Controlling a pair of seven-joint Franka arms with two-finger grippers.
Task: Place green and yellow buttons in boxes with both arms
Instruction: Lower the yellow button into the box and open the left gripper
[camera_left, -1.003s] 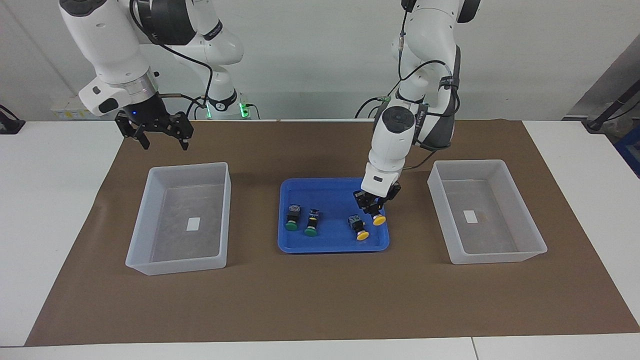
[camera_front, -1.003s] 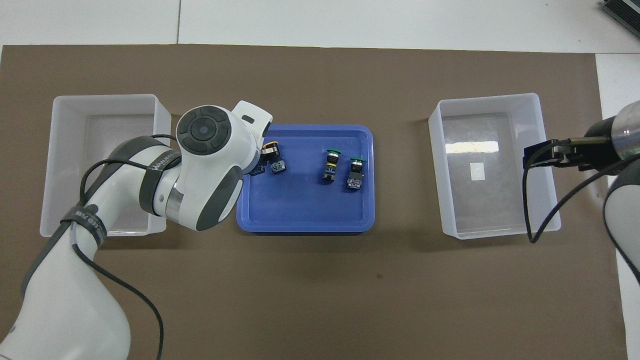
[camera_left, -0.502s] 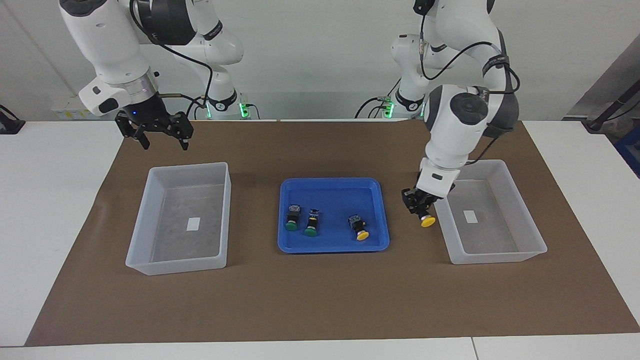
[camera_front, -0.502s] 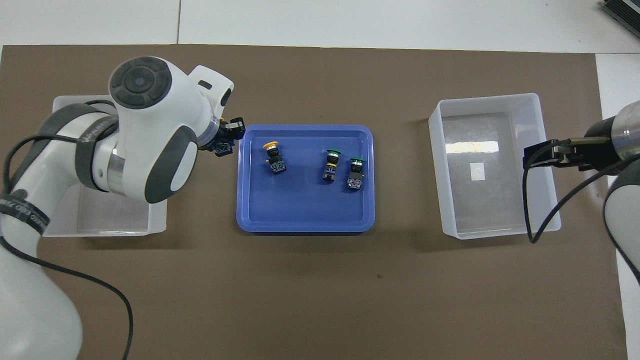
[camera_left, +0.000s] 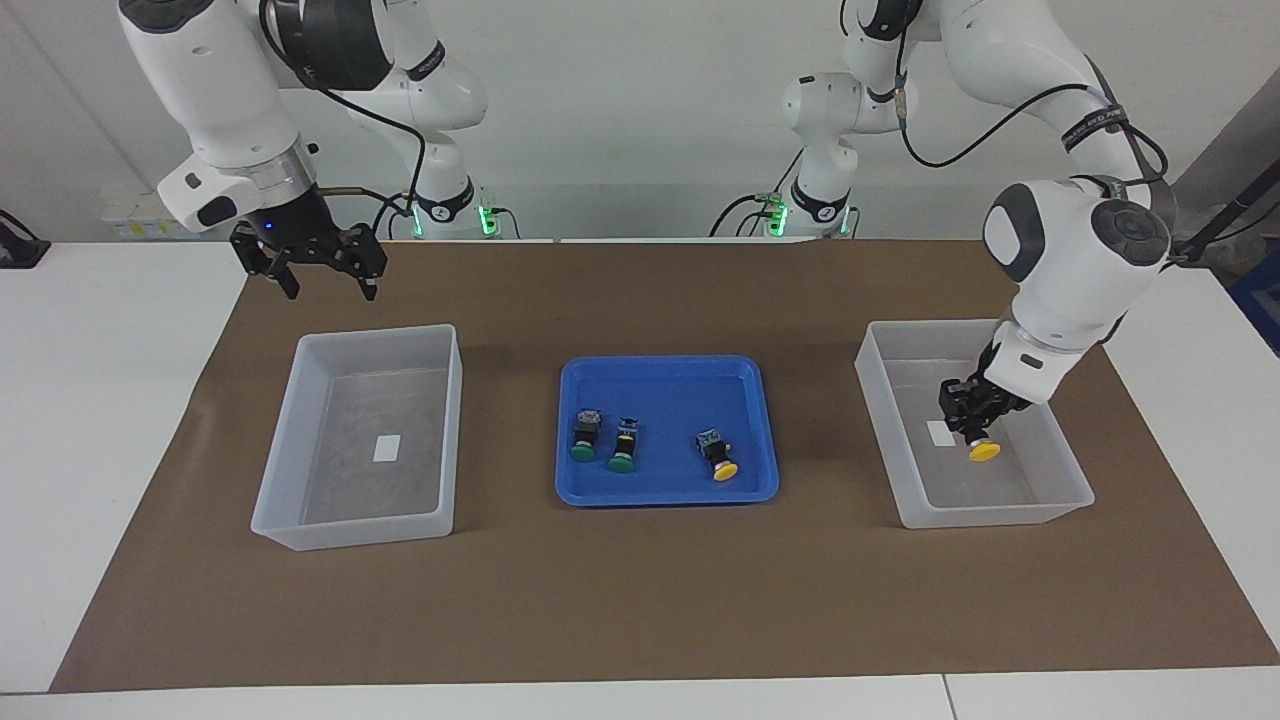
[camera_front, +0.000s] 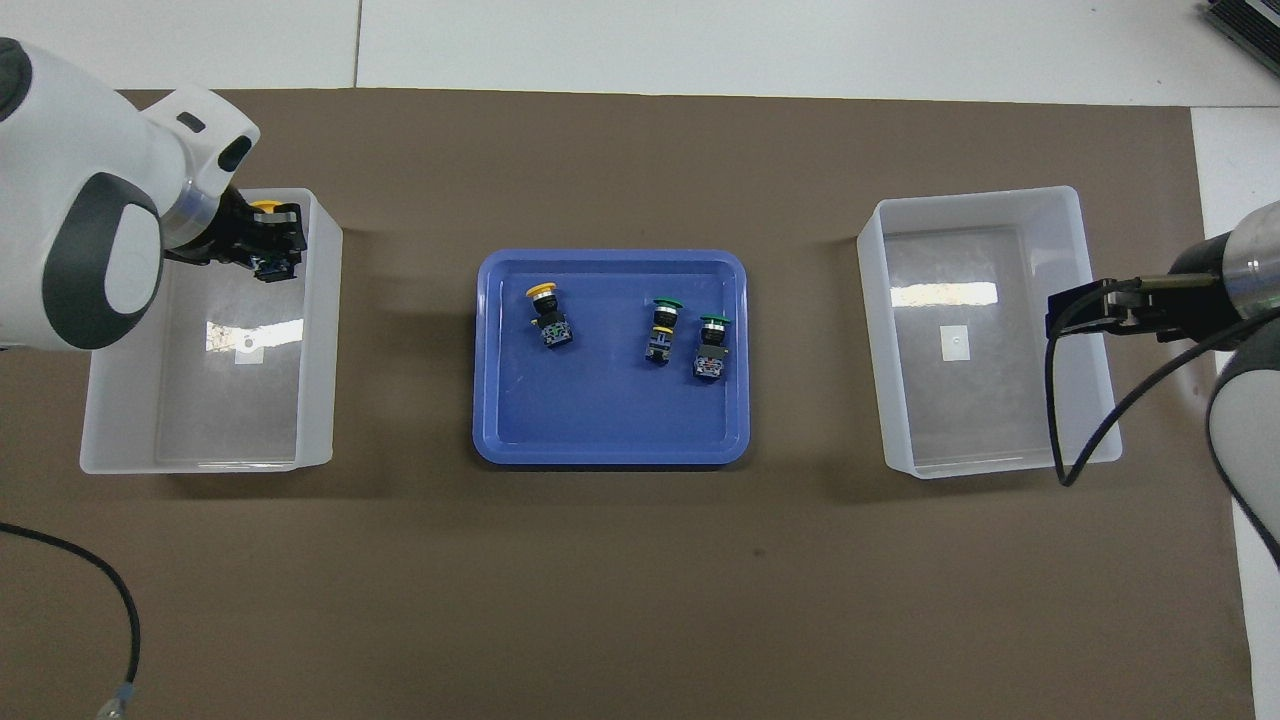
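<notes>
Holding yellow button (camera_left: 981, 446) sideways in left gripper (camera_left: 975, 418), fingers clamped on body, over box (camera_left: 905, 500) interior; right gripper (camera_left: 318, 268) waiting, fingers apart.

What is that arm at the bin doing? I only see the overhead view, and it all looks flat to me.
Observer: The left gripper is shut on a yellow button, which hangs sideways over the bin at the left arm's end.
Operator: Is the button touching the bottom?
Observer: It looks clear of the floor, but I cannot tell how high it hangs.
Operator: And the other arm?
Observer: The right gripper waits open, raised over the other bin.
</notes>
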